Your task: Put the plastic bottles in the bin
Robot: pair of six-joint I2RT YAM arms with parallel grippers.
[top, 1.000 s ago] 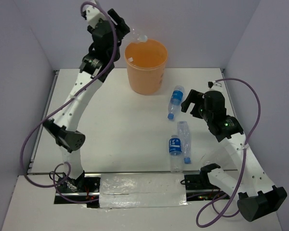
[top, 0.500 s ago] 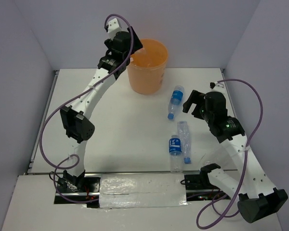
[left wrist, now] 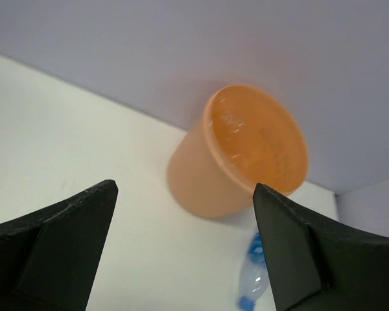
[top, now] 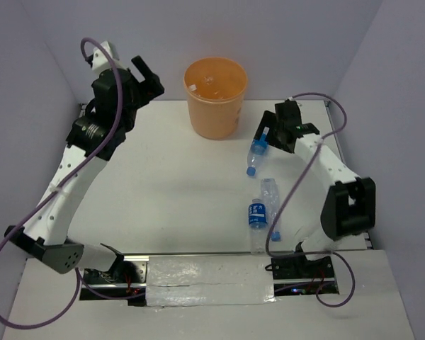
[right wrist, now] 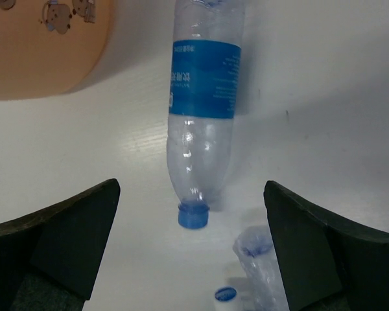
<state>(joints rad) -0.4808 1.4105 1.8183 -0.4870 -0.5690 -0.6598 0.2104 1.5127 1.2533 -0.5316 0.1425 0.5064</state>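
White table (top: 163, 184) — lavender walls (top: 283, 42)

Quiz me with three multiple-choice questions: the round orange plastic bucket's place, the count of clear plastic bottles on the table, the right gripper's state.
1. Round orange plastic bucket stands: A) near the back wall B) by the arm bases C) far left.
2. Clear plastic bottles on the table: A) one B) three C) five.
3. Right gripper: A) shut on a bottle B) open above one C) inside the bucket.
A, it sits by the wall; B, three lie right of centre; B, fingers flank the blue-labelled bottle.
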